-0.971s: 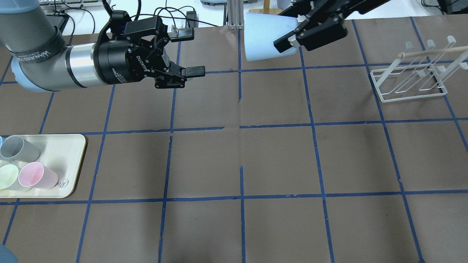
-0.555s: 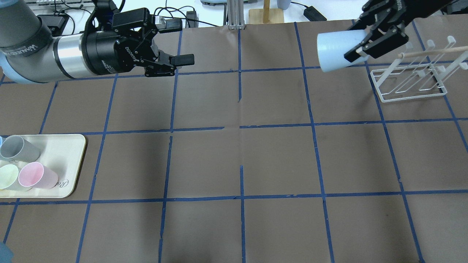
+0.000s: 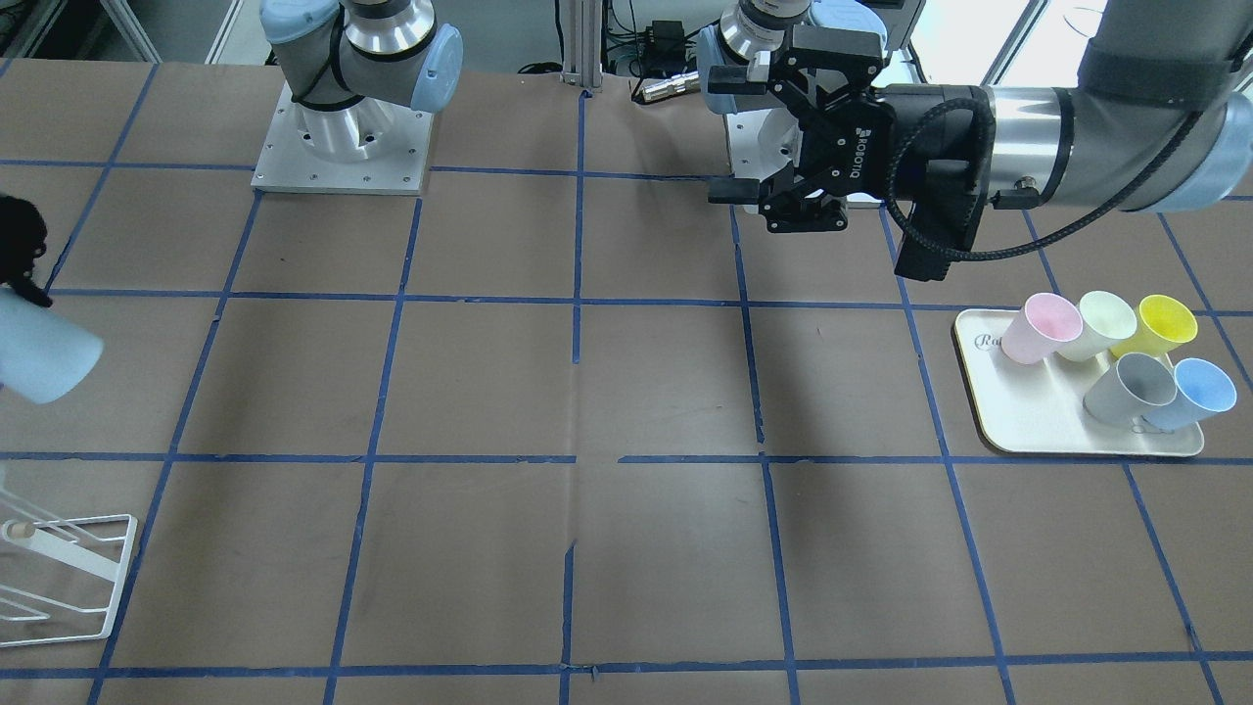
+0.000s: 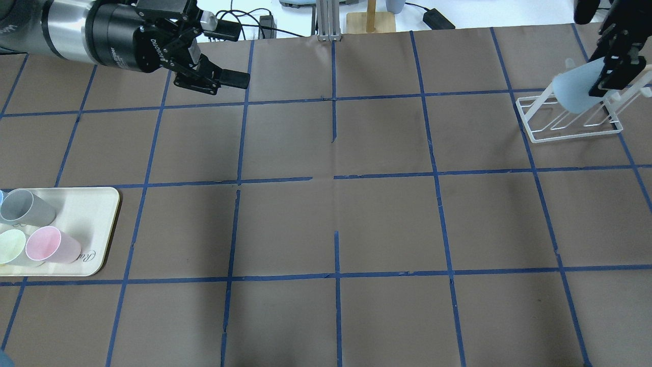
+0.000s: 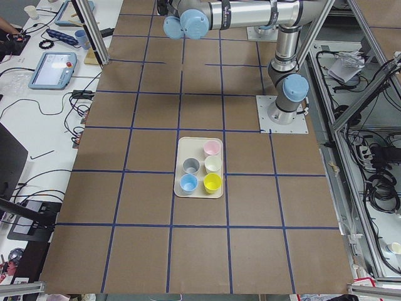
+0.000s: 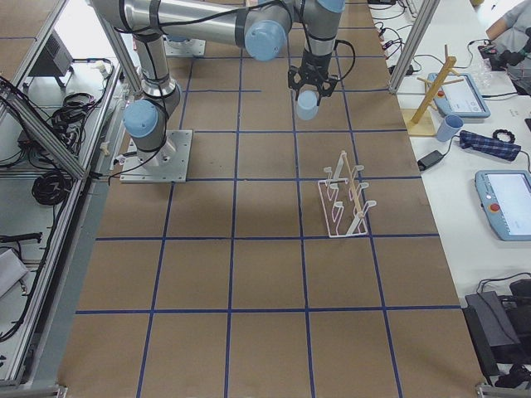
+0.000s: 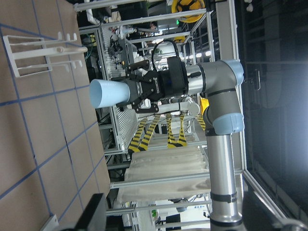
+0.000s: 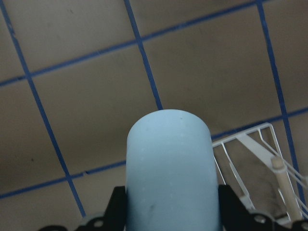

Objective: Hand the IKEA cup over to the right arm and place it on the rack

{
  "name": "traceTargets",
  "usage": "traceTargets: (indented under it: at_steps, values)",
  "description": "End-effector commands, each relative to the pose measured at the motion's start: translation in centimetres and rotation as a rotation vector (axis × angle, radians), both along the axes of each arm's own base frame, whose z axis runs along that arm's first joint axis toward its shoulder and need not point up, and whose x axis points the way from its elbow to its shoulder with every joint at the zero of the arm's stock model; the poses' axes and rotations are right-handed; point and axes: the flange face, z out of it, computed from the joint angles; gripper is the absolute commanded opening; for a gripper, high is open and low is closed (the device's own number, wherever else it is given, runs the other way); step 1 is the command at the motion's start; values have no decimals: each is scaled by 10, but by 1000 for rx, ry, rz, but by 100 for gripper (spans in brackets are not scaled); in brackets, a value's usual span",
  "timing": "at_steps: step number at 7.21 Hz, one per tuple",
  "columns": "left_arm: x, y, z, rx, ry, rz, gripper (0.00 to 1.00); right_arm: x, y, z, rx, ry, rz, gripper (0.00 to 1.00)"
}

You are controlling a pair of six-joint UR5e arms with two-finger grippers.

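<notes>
R gripper (image 4: 608, 76) jaws are clamped on the IKEA cup (image 4: 573, 92), held in the air near the rack (image 4: 570, 120), not touching. L gripper (image 4: 237, 56) jaws are apart, empty. Handover looks done; you're placing. Next: align mouth w/ a rod, lower.

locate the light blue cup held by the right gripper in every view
Front-facing: IKEA cup at the left edge.
Overhead: IKEA cup top right, overlapping the rack.
Exterior left: not in view.
Exterior right: IKEA cup top centre.
Left wrist: IKEA cup left of centre.
Right wrist: IKEA cup bottom centre.
Shared landmark: the rack, except exterior left.
</notes>
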Motion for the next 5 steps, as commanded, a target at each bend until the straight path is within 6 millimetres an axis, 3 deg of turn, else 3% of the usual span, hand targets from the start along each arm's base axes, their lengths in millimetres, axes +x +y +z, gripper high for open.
traceTargets:
  at_steps: [1, 3, 5]
  values:
    - [22, -15, -5, 42, -508, -85, 100, -42, -33, -40, 22, 202, -22, 20]
    - [28, -2, 9, 69, -650, -87, 100, -47, -49, -68, 30, 195, -41, 20]
    - [45, 4, 17, 128, -916, -13, 100, -45, -55, -83, 45, 180, -47, 21]
